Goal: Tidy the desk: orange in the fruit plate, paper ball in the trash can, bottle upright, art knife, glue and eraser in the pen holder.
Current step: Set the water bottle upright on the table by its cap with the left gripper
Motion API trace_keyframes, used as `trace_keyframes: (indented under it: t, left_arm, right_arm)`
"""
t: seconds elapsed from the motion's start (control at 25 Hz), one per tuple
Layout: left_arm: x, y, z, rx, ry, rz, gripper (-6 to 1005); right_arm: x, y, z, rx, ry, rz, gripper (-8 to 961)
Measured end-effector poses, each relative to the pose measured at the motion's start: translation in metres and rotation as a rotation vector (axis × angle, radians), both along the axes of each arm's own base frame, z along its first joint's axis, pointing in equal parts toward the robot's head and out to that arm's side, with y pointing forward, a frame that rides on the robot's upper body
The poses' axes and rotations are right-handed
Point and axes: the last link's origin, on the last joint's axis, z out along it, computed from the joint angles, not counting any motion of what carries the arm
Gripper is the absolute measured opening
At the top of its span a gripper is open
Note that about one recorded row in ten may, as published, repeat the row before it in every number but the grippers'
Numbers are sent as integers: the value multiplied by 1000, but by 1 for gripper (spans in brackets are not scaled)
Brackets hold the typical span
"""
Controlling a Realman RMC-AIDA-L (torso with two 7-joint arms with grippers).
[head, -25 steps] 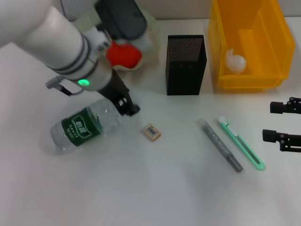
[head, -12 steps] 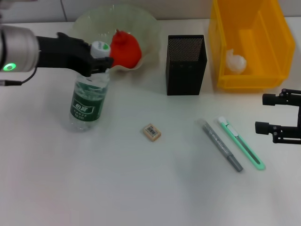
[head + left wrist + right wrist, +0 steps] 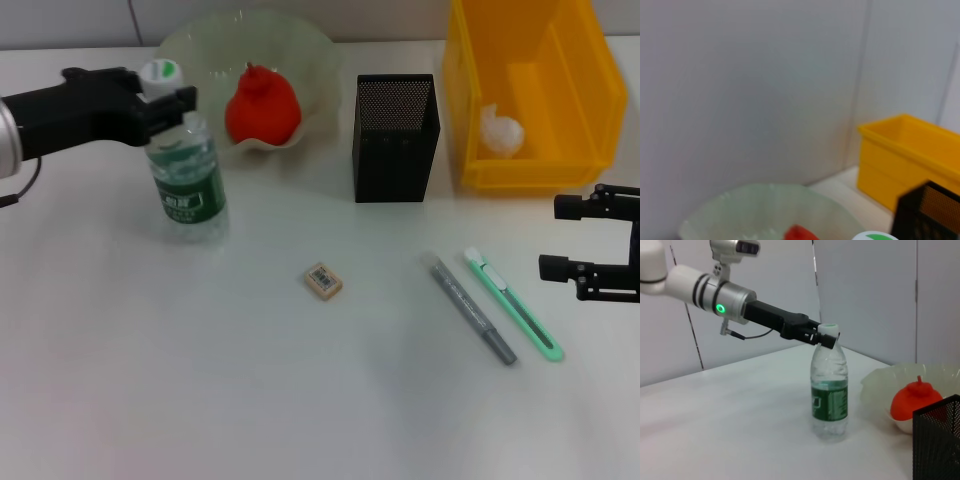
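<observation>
White desk (image 3: pixel 250 400), left claw (image 3: pixel 170 95) clamping upright bottle (image 3: pixel 185 175) neck

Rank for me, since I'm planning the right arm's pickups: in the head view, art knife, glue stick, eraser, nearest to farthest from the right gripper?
From the right gripper:
1. Art knife, green, closest to it.
2. Glue stick, grey, just beyond the knife.
3. Eraser, mid-table, farthest.

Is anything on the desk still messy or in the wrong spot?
Yes. The eraser, glue and art knife lie loose on the desk, outside the pen holder. The bottle stands upright, with the left tool at its neck.
</observation>
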Motion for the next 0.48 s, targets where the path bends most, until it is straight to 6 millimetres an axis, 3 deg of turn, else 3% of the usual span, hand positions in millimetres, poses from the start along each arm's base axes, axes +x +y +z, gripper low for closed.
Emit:
trace_keyframes:
  t: [0.2,0.48]
  left_arm:
    - [-24,6,6,100,-128,5,459]
    - [-34,8,4,149,-142,-21,479]
  right_arm:
    - [0,-1,0,-5,3,0,720]
    - [1,-2,-1,-5,4,-3,714]
